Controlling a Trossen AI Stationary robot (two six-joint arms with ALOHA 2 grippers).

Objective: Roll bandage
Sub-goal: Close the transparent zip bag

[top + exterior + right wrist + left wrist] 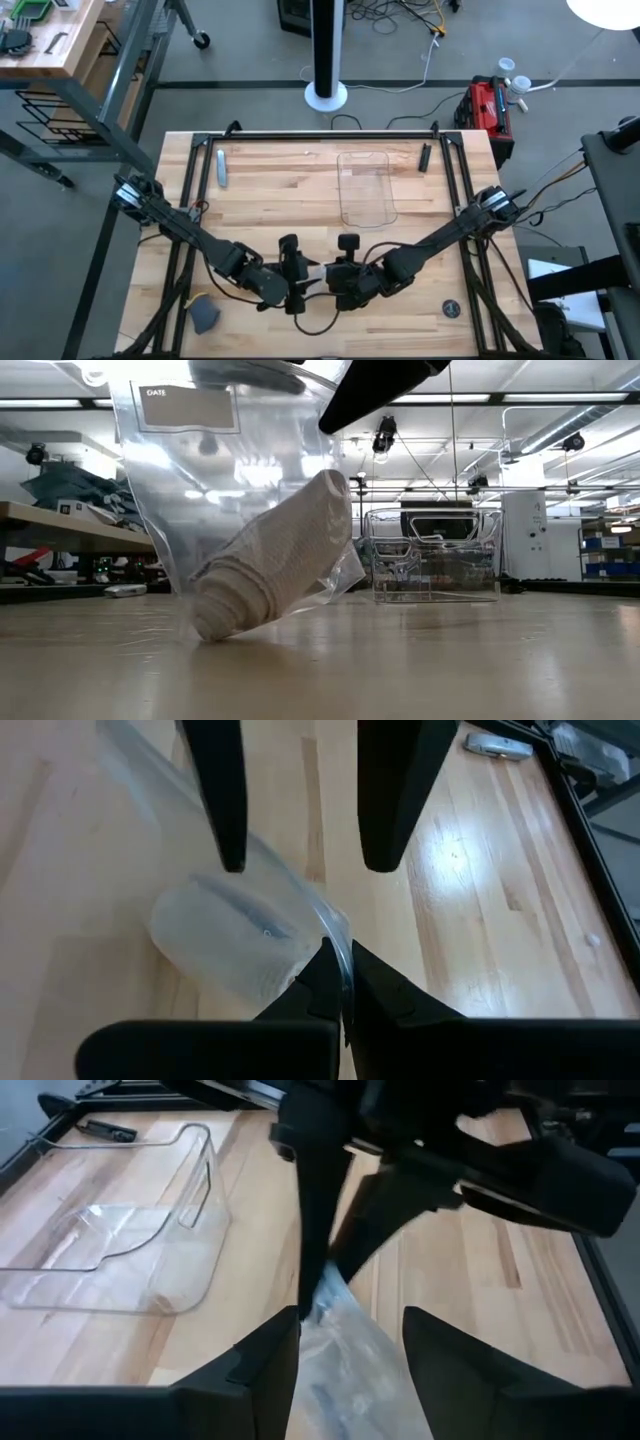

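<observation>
The bandage (275, 555) is a whitish gauze roll inside a clear plastic bag (175, 490). It stands tilted near the table's front middle, with its lower end (215, 625) on the wood. My right gripper (342, 958) is shut on the bag. My left gripper (350, 1330) is open, one finger on either side of the bag (355, 1355); I cannot tell whether the fingers touch it. In the high view the two grippers (297, 275) (338, 275) face each other across the bag. The right wrist view shows the roll (235, 935) through the plastic. My right gripper pinches a thin edge of the clear bag (338, 932) between its two fingertips, beside the roll's upper end. How many layers it has cannot be seen. The bag stands up from the table, and the bandage end inside it rests on the wood.
A clear rectangular tray (367, 187) stands behind the grippers toward the far edge. A grey tool (222, 167) lies far left and a black one (424, 157) far right. A grey lump (205, 315) sits near left and a small round disc (452, 309) near right.
</observation>
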